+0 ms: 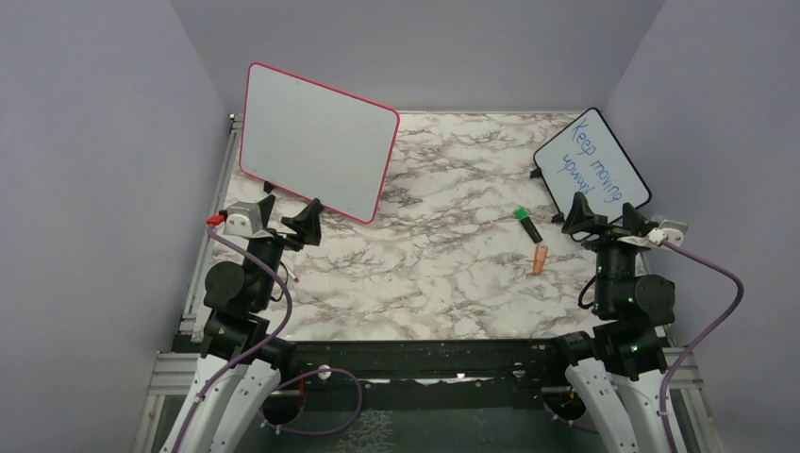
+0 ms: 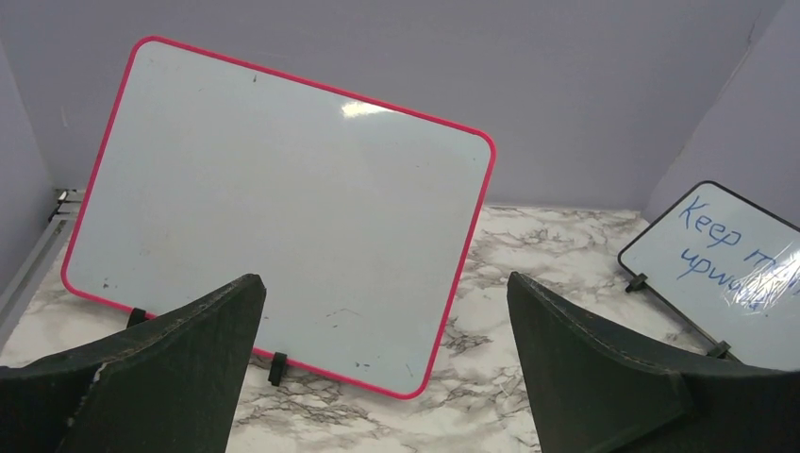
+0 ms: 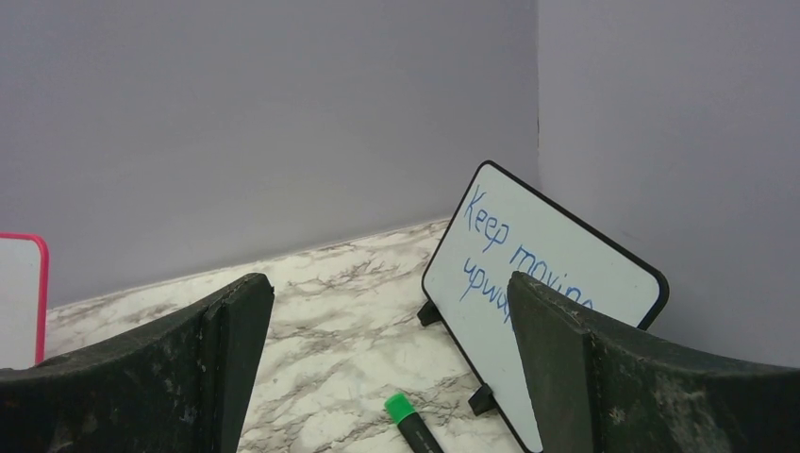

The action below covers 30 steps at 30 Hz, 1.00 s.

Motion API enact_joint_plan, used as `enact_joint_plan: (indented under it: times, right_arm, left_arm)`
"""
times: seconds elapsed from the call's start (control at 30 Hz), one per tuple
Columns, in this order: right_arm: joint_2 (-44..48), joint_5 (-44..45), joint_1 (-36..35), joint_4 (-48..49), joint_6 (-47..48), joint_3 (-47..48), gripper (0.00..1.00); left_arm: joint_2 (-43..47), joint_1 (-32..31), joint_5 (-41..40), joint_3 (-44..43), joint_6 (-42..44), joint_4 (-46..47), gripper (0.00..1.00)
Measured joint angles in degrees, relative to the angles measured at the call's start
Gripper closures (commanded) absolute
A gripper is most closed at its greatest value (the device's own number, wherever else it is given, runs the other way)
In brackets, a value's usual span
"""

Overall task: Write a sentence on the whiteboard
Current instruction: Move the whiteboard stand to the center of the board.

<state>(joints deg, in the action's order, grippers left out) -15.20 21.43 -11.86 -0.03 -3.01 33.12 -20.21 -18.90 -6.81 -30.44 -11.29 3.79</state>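
**Inspection: pink-framed whiteboard standing unmarked, both grippers wide and holding nothing**

The large rectangular white whiteboard with the red-pink frame and rounded corners (image 1: 316, 142) stands on small black feet at the far left of the grey-veined marble surface (image 1: 443, 274). It leans back towards the rear wall. In the left wrist view its white face shows only a few faint specks and a glare spot near the top edge.

The left gripper (image 1: 288, 212) sits just in front of the whiteboard's lower edge, apart from it. Its two black fingers are spread wide and nothing lies between them.

The right gripper (image 1: 606, 219) is well to the right of the whiteboard. Its jaws are likewise spread wide and hold nothing.

A smaller white board with a black frame (image 1: 592, 162) stands well to the right of the whiteboard, at the far right corner. It is also propped on black feet and carries blue handwriting reading "Keep moving upward".

A black marker with a green cap (image 1: 528, 225) lies flat on the surface to the right of the whiteboard, close to the black-framed board and touching neither gripper.

A small orange cylindrical piece (image 1: 539, 259) lies just nearer the arms than the marker. What it is cannot be told.
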Motion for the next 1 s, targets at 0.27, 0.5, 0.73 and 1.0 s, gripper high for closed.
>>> enact_joint_plan:
  times: [0.27,0.5,0.73,1.0]
  right_arm:
    - [1.01,-0.35,0.0,-0.02,-0.17,0.0,0.0]
    - [1.64,-1.6,0.0,-0.04,-1.53,0.02,0.0]
    - [1.77,-3.48,0.0,-0.76,-3.3,0.02,0.0]
    - [2.16,-6.1,0.0,-1.31,-5.51,0.02,0.0]
  left_arm:
    - [-2.89,0.81,2.16,0.0,0.22,0.42,0.01]
    - [-10.16,0.83,4.57,-0.92,2.16,-0.74,0.01]
    - [-17.57,0.83,6.43,-3.48,3.76,-4.24,0.01]
    - [-28.65,3.13,6.93,-5.81,4.13,-7.13,0.01]
